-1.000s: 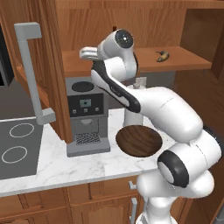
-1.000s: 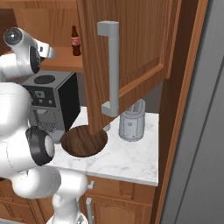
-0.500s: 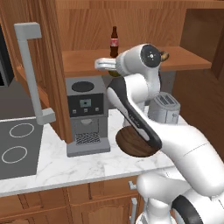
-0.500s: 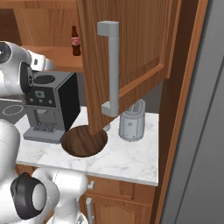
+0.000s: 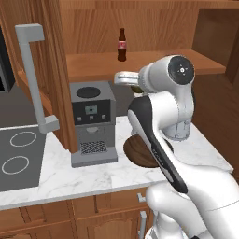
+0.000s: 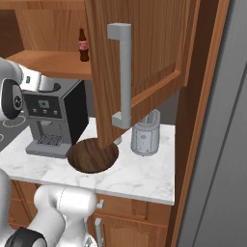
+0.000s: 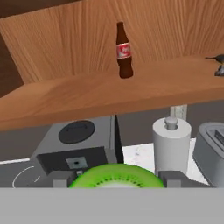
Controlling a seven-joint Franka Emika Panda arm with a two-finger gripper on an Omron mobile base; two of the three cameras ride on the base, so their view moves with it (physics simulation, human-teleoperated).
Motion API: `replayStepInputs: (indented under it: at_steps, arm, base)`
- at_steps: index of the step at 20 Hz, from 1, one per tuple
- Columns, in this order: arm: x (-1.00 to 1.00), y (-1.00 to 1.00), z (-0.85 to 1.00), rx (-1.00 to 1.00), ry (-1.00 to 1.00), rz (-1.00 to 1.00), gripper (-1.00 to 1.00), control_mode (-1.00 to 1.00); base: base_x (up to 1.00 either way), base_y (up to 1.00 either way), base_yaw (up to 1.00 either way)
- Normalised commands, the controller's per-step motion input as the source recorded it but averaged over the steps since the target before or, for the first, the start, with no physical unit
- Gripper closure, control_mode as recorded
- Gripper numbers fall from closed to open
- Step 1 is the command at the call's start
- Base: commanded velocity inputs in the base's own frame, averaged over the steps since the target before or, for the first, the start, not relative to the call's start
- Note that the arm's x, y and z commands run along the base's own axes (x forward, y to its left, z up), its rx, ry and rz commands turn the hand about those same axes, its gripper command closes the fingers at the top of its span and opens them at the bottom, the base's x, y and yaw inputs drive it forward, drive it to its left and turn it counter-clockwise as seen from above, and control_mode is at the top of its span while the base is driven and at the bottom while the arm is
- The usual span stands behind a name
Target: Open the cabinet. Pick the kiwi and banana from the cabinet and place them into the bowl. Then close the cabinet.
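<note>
Carrying the kiwi (image 7: 116, 176) from the open cabinet (image 5: 140, 65) towards the bowl (image 6: 91, 155).
We found the gripper (image 7: 117, 178) clamped on the kiwi, above the counter beside the coffee machine (image 5: 92, 122). We judged it should lower directly over the bowl before releasing, avoiding a bounce.

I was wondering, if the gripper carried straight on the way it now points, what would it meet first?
Most likely the front edge of the cabinet shelf, which lies straight ahead of the gripper holding the kiwi; depth is hard to judge.
</note>
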Motion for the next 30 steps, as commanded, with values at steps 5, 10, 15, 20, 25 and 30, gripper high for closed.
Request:
replayStepInputs:
  at_steps: [5, 10, 15, 20, 25, 30]
  arm:
    - [-0.23, -0.01, -0.03, -0.01, 0.05, -0.03, 1.0, -1.0]
    - [-0.76, -0.16, 0.03, 0.03, 0.18, -0.17, 1.0, -1.0]
    - [-0.94, -0.22, -0.02, 0.0, 0.12, -0.16, 1.0, -1.0]
    - [-0.11, -0.08, -0.25, 0.0, 0.04, -0.01, 1.0, -1.0]
    - [-0.02, -0.26, -0.74, 0.0, 0.16, 0.0, 1.0, -1.0]
    - [-0.03, -0.27, -0.6, 0.0, 0.13, 0.0, 1.0, -1.0]
  base:
    - [0.0, 0.0, 0.0]
    - [0.0, 0.0, 0.0]
    - [0.0, 0.0, 0.0]
    - [0.0, 0.0, 0.0]
    - [0.0, 0.0, 0.0]
    - [0.0, 0.0, 0.0]
